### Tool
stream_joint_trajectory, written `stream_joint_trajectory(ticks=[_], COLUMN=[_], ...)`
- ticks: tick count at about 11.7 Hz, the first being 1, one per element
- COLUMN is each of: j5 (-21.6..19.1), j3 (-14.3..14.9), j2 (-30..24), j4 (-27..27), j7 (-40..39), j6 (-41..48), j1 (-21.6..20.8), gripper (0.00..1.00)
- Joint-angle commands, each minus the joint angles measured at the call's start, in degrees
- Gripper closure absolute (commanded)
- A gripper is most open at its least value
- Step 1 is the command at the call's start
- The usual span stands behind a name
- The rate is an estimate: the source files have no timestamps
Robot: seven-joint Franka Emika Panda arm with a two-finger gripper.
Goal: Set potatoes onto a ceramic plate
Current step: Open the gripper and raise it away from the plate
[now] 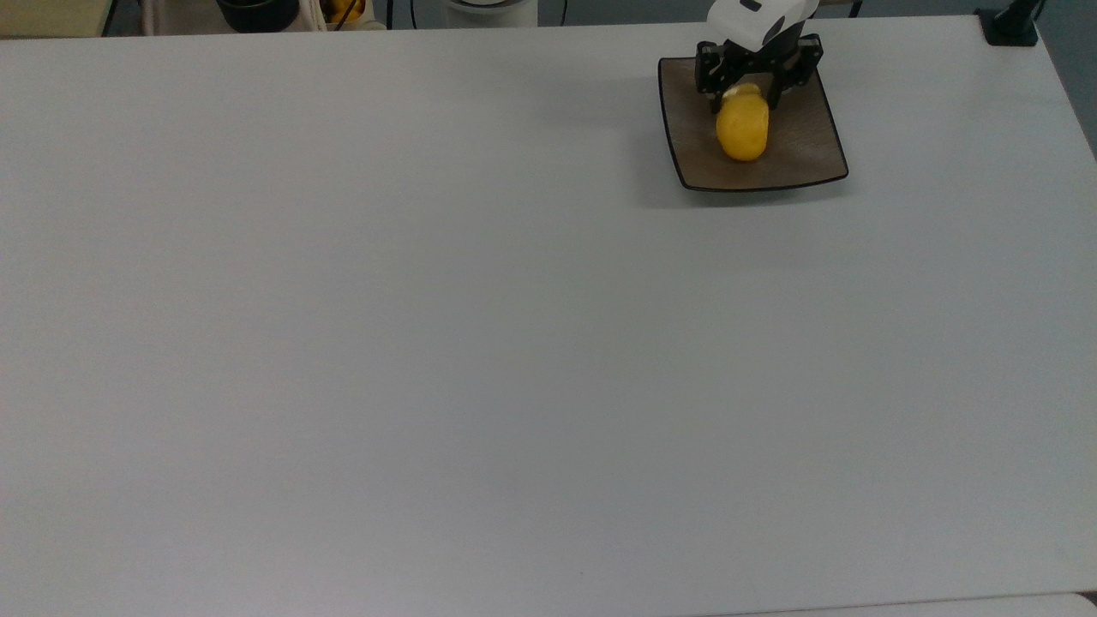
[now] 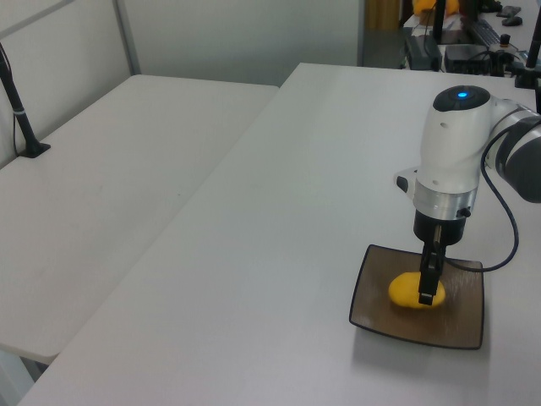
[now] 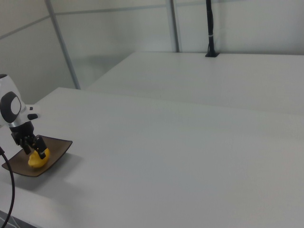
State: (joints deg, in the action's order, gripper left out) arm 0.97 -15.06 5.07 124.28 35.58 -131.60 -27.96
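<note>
The potatoes (image 1: 742, 128) – one smooth yellow lump – sit on the ceramic plate (image 1: 806, 146) in the upper right of the top view, lower right of the left view (image 2: 409, 290) and lower left of the right view (image 3: 35, 160). The jaws (image 1: 745, 92) stand around the lump's far end, one black finger (image 1: 710, 86) on either side; contact is likely, but whether they are pressing it or just apart cannot be told. In the left view one finger (image 2: 428, 275) covers part of the lump, and the plate (image 2: 461, 326) shows a thin black rim. The arm's black gripper hides part of the plate's far edge in the top view. The white desk (image 1: 428, 343) carries the plate. No legible writing or labels.
</note>
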Motion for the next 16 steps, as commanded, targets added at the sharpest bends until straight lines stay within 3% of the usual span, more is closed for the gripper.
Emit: stream_joint_trajectory(ticks=[1, 4, 6, 10, 12, 14, 16], j5=[1.8, 1.9, 1.8, 0.9, -1.2, -4.7, -4.7], j3=[0.3, 0.6, 2.7, 13.8, 16.6, 16.6, 16.7], j2=[-0.6, -5.4, -8.5, -13.4, -14.7, -14.7, -14.0], j4=[-0.8, -6.0, -12.5, -22.1, -22.7, -22.5, -21.2], j7=[1.9, 1.4, 1.4, -2.1, -14.2, -23.0, -32.2], j6=[-0.2, 9.4, 19.7, 34.2, 36.3, 32.9, 27.6], j1=[-0.5, 2.7, 6.0, 8.8, 11.7, 16.3, 17.5], gripper=[0.0, 0.0, 0.0, 0.0, 0.0, 0.0, 0.0])
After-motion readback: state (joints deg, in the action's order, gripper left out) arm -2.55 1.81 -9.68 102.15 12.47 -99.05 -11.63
